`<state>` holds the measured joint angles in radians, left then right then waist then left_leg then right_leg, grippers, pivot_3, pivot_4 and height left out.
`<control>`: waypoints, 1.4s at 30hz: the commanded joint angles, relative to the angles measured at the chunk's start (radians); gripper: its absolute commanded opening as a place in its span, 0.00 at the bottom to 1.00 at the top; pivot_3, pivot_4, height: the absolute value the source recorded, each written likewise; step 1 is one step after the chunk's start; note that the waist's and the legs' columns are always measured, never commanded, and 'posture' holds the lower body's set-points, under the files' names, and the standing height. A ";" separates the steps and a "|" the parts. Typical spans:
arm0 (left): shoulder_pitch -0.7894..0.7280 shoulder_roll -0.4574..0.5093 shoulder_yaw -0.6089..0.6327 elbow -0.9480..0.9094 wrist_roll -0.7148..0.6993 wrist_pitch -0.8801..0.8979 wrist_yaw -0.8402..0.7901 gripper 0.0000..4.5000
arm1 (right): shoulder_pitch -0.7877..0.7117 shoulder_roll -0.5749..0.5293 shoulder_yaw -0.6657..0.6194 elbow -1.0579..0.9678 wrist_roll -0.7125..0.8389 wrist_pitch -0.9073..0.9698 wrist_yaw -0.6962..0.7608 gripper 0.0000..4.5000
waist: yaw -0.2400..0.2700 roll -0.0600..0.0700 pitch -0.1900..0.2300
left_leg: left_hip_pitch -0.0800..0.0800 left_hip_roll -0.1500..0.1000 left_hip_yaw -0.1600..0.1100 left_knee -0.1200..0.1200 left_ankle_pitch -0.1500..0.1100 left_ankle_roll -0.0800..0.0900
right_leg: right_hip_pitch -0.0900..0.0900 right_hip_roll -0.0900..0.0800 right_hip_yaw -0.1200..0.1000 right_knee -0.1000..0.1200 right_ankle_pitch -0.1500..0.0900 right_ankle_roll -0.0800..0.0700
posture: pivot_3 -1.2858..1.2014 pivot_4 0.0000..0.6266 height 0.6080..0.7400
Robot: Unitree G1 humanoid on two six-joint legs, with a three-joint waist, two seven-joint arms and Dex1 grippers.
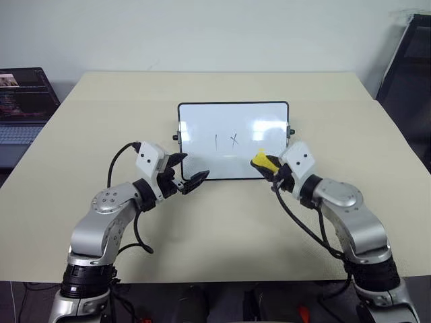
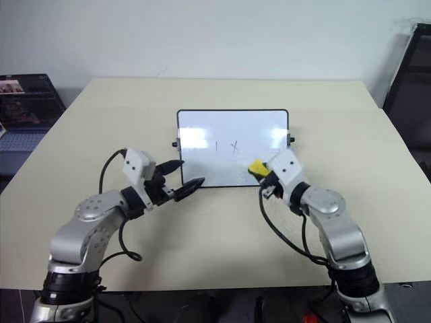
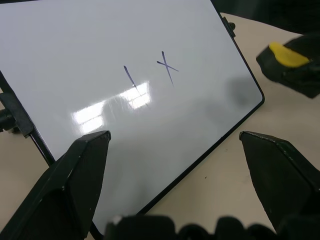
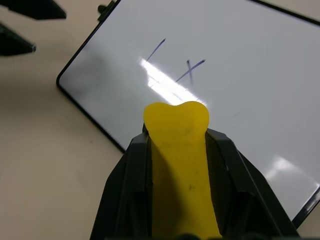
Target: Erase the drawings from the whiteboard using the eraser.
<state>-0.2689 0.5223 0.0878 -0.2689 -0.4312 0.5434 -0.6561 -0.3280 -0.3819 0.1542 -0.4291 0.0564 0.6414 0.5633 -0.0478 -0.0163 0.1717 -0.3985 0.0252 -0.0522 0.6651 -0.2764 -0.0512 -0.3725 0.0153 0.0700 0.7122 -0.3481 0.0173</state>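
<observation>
The eraser point(image 1: 262, 160) was held pinched in the right gripper point(image 1: 269, 165) over the whiteboard point(image 1: 202, 121)'s near right edge; the left gripper point(image 1: 187, 171) was spread wide, empty. Two drawings point(image 1: 226, 140) remained; a wipe leftward across them was judged next

One small white rectangular whiteboard with thin black frame point(image 1: 202, 121), carrying two dark pen marks: one vertical stroke point(image 1: 216, 141), one small X point(image 1: 234, 140). One bright yellow eraser block point(image 1: 262, 160). One beige bench point(image 1: 222, 229), one open laptop point(image 1: 23, 101).
</observation>
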 commanded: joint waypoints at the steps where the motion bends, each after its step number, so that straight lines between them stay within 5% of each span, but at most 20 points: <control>1: -0.009 0.008 0.021 -0.042 -0.013 0.000 0.009 1.00 | 0.005 -0.010 0.029 -0.015 -0.030 -0.073 -0.020 0.25 | -0.002 0.000 0.000 | 0.000 0.000 0.000 0.000 0.000 0.000 | 0.000 0.000 0.000 0.000 0.000 0.000 | 0.52 0.24 1.00; 13: 0.015 0.008 0.032 -0.056 -0.028 -0.014 0.022 1.00 | -0.083 -0.020 0.081 0.073 -0.068 -0.244 0.008 0.25 | -0.004 0.000 0.000 | 0.000 0.000 0.000 0.000 0.000 0.000 | 0.000 0.000 0.000 0.000 0.000 0.000 | 0.52 0.24 1.00; 28: 0.022 0.036 0.012 -0.053 0.005 -0.043 -0.004 1.00 | -0.395 -0.014 0.144 0.545 -0.215 -0.573 0.020 0.25 | -0.003 0.000 0.000 | 0.000 0.000 0.001 0.000 0.000 0.000 | 0.000 0.000 0.000 -0.001 0.000 0.000 | 0.52 0.24 1.00; 42: 0.015 0.034 0.002 0.007 0.023 -0.099 -0.039 1.00 | -0.592 0.105 0.158 0.938 -0.325 -0.656 -0.074 0.25 | -0.009 0.000 0.000 | 0.000 0.001 0.001 -0.001 0.000 0.000 | -0.001 0.000 0.000 0.000 0.000 0.000 | 0.52 0.24 1.00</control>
<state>-0.2482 0.5500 0.0789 -0.2575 -0.4127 0.4691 -0.6892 -0.9030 -0.2794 0.3081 0.5158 -0.2599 0.0024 0.4913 -0.0566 -0.0164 0.1718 -0.3989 0.0260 -0.0510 0.6645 -0.2764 -0.0514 -0.3737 0.0151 0.0699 0.7121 -0.3480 0.0172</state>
